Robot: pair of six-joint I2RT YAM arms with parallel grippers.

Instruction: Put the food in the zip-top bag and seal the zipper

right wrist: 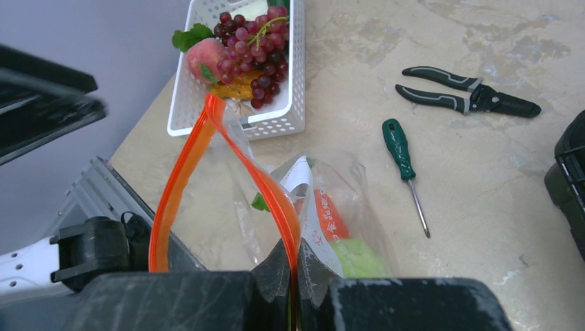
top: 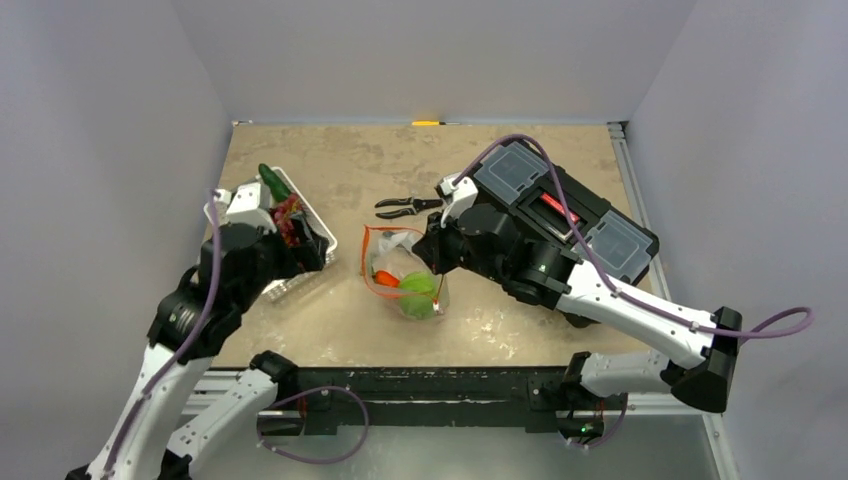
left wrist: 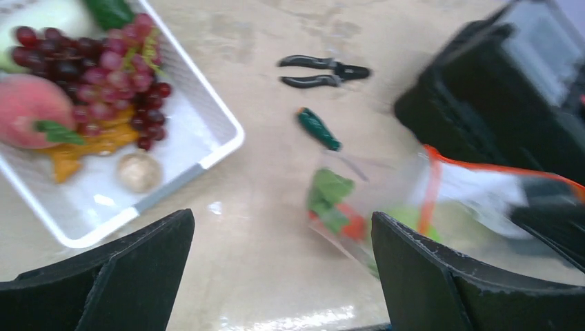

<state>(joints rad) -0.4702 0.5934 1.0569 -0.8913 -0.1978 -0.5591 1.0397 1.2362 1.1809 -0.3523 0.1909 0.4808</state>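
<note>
Carrot (top: 386, 279) and, seemingly, cabbage (top: 421, 292) were lodged in the central zip-top bag (top: 405, 262), its open zipper (right wrist: 181, 172) pinched by the right gripper (right wrist: 295, 289); grapes (left wrist: 90, 69) and peach (left wrist: 27, 110) were left in the basket (right wrist: 238, 127), left gripper (left wrist: 283, 276) spread empty.

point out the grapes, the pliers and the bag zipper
grape bunch (right wrist: 252, 48), right wrist view, middle of the cluster
pliers (right wrist: 497, 102), right wrist view, black head past the pivot
zipper (right wrist: 181, 172), right wrist view, left run of orange strip
</note>
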